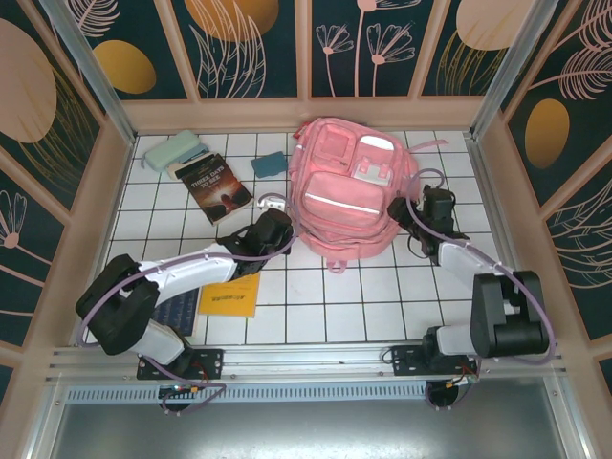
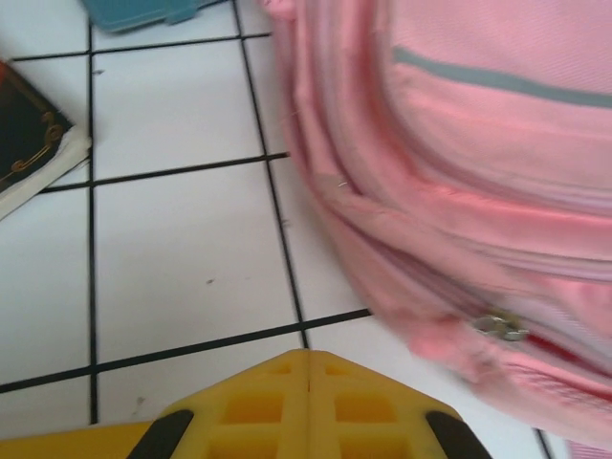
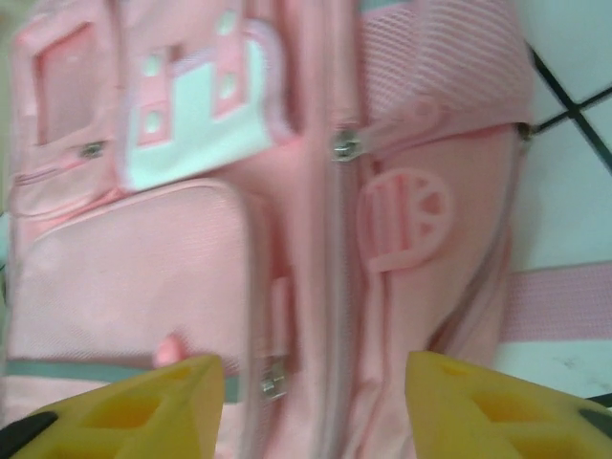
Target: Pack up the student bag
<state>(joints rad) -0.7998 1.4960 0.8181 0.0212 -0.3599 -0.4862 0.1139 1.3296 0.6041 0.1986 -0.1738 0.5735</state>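
The student bag [image 1: 349,186] is a big pink backpack lying flat on the white tiled table, front pockets and pale stripe facing up. My left gripper [image 1: 277,228] sits low at the bag's left side. In the left wrist view its yellow fingers [image 2: 268,402] meet, shut on nothing, with the bag [image 2: 459,172] and a metal zip pull [image 2: 499,327] just ahead to the right. My right gripper [image 1: 421,206] hovers at the bag's right side. Seen from the right wrist, that gripper [image 3: 316,382] stands open over the bag [image 3: 191,268], with a zip pull [image 3: 274,378] between the fingertips.
Left of the bag lie a dark book [image 1: 215,191], a pale green case [image 1: 172,151] and a teal item [image 1: 270,164]. A yellow notebook [image 1: 231,295] and a dark flat item [image 1: 180,311] lie near the left arm. Walls ring the table.
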